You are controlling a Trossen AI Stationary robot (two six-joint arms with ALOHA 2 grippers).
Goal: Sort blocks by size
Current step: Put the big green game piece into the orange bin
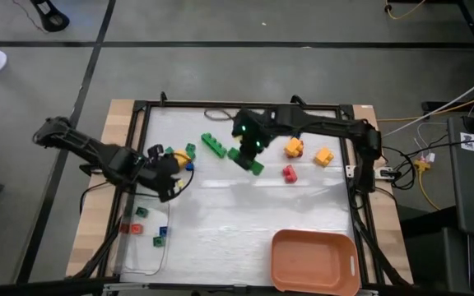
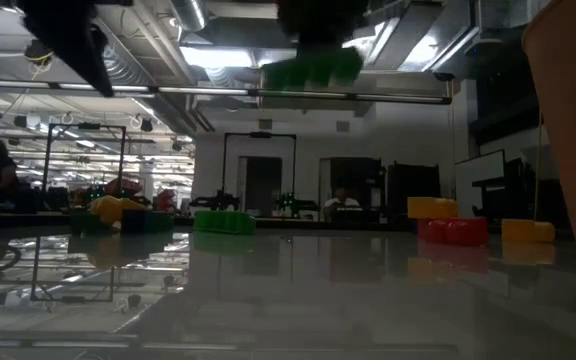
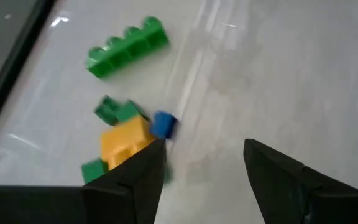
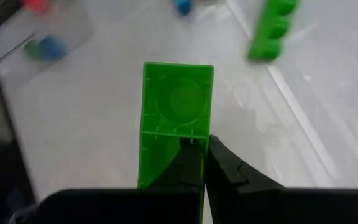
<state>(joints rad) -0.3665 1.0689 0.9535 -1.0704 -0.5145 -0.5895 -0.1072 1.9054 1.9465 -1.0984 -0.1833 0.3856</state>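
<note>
1. Step in hand: transport of one picked brick. The right gripper [image 1: 249, 152] is pinched on a long green brick [image 4: 176, 124], gripping one edge of its hollow underside. In the low view this brick hangs clear above the table [image 1: 237, 238].

2. Held brick location: near table centre, toward 12 o'clock, just at 4 o'clock of a second long green brick [image 1: 214, 145] that lies flat on the surface.

3. The left gripper [image 1: 169, 177] moves at the 9 o'clock side with fingers spread and nothing between them. Directly ahead of it sits a cluster: a yellow brick [image 3: 124, 142], small green pieces and a small blue cube [image 3: 163, 124].

4. Other blocks: two yellow bricks [image 1: 294, 147] and a red brick [image 1: 290, 173] lie toward 2 o'clock. A few tiny cubes [image 1: 162, 239] in red, green and blue lie near the 8 o'clock edge.

5. Container: an orange tray [image 1: 315, 261] at 5 o'clock. No block is visible inside it.

6. Next move, as a judgement: carry the held brick to the large-size group or the tray, lower until it rests, then release. The edge grip is narrow; a fast swing could rotate the brick.
</note>
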